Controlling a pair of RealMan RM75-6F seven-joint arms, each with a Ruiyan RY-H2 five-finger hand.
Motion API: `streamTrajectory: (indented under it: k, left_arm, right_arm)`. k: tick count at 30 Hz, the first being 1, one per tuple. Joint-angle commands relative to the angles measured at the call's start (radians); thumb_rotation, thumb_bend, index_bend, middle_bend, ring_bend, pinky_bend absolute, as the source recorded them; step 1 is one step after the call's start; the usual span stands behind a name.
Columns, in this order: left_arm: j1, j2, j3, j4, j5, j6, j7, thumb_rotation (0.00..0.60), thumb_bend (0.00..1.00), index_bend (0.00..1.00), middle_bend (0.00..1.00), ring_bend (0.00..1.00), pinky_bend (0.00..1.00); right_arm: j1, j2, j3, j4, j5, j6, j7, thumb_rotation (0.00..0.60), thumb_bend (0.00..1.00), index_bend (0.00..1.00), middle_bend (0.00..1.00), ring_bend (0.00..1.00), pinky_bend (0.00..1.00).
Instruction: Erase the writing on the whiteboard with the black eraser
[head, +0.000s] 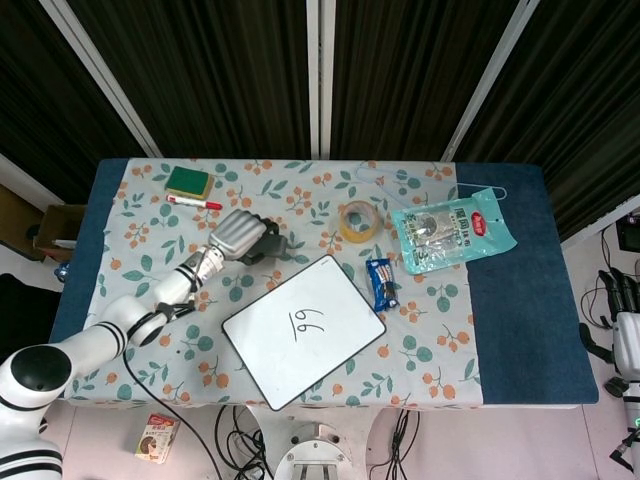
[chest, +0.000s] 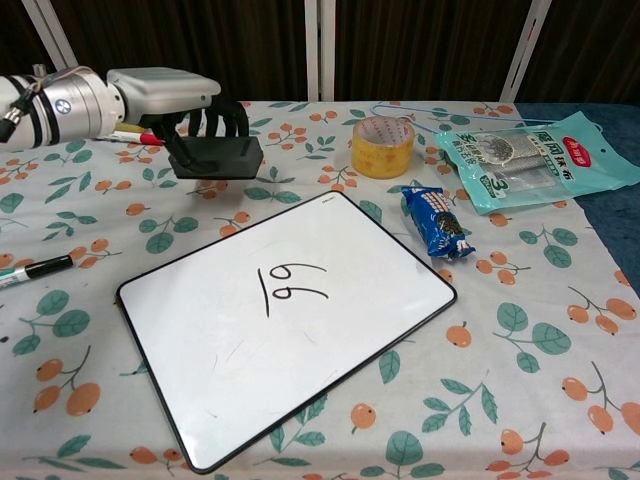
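chest view: left to right
left hand (chest: 175, 100): fingers curled over black eraser (chest: 215, 157), gripping it, lifted off cloth, behind whiteboard's far left edge
whiteboard (chest: 285, 320): flat on table, "66" underlined
right hand (head: 625, 330): beside table's right edge, fingers unclear, cannot tell

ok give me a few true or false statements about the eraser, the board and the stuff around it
1. The left hand holds the black eraser. True.
2. The whiteboard is already wiped clean. False: the writing is still on it.
3. The tape roll lies on the whiteboard. False: it sits on the tablecloth beyond the board.
4. A blue snack packet lies right of the whiteboard. True.
5. The right hand is over the board. False: it hangs off the table's right side.
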Motion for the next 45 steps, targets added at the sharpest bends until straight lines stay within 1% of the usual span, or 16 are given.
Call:
streamTrajectory:
  k: [1, 4, 5, 8, 11, 14, 17, 22, 26, 35, 45]
  left_arm:
    - [0.024, 0.098, 0.000, -0.200, 0.027, 0.082, 0.107, 0.600, 0.40, 0.57, 0.61, 0.51, 0.60]
    - [0.060, 0.162, 0.002, -0.385, 0.001, 0.109, 0.228, 0.600, 0.40, 0.59, 0.63, 0.52, 0.62]
    - [0.075, 0.189, 0.008, -0.464, -0.017, 0.110, 0.281, 0.600, 0.41, 0.60, 0.64, 0.53, 0.62]
    - [0.114, 0.235, 0.027, -0.623, -0.055, 0.124, 0.409, 0.600, 0.40, 0.60, 0.64, 0.53, 0.62]
    - [0.153, 0.247, 0.049, -0.723, -0.081, 0.154, 0.498, 0.600, 0.40, 0.61, 0.65, 0.54, 0.63]
    - [0.197, 0.234, 0.093, -0.794, -0.083, 0.182, 0.593, 0.600, 0.40, 0.61, 0.65, 0.54, 0.63]
    - [0.219, 0.208, 0.117, -0.815, -0.085, 0.189, 0.653, 0.600, 0.41, 0.61, 0.65, 0.54, 0.62]
    - [0.234, 0.158, 0.126, -0.803, -0.070, 0.197, 0.713, 0.600, 0.41, 0.61, 0.65, 0.54, 0.62]
    - [0.239, 0.112, 0.135, -0.771, -0.054, 0.187, 0.760, 0.600, 0.41, 0.61, 0.65, 0.54, 0.62]
    - [0.244, 0.056, 0.114, -0.733, -0.059, 0.175, 0.788, 0.600, 0.40, 0.62, 0.65, 0.55, 0.62]
    - [0.253, 0.026, 0.108, -0.705, -0.064, 0.167, 0.811, 0.600, 0.40, 0.62, 0.65, 0.55, 0.62]
  right_arm:
    - [0.002, 0.000, 0.002, 0.001, 0.001, -0.002, 0.004, 0.600, 0.29, 0.00, 0.00, 0.00, 0.00]
    - [0.004, 0.000, 0.003, 0.003, -0.001, -0.003, 0.007, 0.600, 0.29, 0.00, 0.00, 0.00, 0.00]
    - [0.005, 0.001, 0.003, 0.003, -0.002, -0.003, 0.007, 0.600, 0.29, 0.00, 0.00, 0.00, 0.00]
    - [0.006, 0.004, 0.005, 0.003, -0.003, -0.001, 0.010, 0.600, 0.29, 0.00, 0.00, 0.00, 0.00]
    - [0.007, 0.005, 0.007, 0.004, -0.002, -0.001, 0.014, 0.600, 0.29, 0.00, 0.00, 0.00, 0.00]
    - [0.009, 0.007, 0.009, 0.009, 0.000, -0.005, 0.018, 0.600, 0.29, 0.00, 0.00, 0.00, 0.00]
    - [0.010, 0.007, 0.009, 0.011, -0.002, -0.005, 0.020, 0.600, 0.29, 0.00, 0.00, 0.00, 0.00]
    - [0.008, 0.006, 0.007, 0.013, -0.004, -0.002, 0.023, 0.600, 0.29, 0.00, 0.00, 0.00, 0.00]
    - [0.005, 0.006, 0.008, 0.018, 0.000, 0.000, 0.033, 0.600, 0.29, 0.00, 0.00, 0.00, 0.00]
    - [0.000, 0.007, 0.009, 0.035, 0.004, 0.000, 0.054, 0.600, 0.29, 0.00, 0.00, 0.00, 0.00]
    - [-0.001, 0.003, 0.008, 0.053, 0.004, -0.003, 0.074, 0.600, 0.29, 0.00, 0.00, 0.00, 0.00]
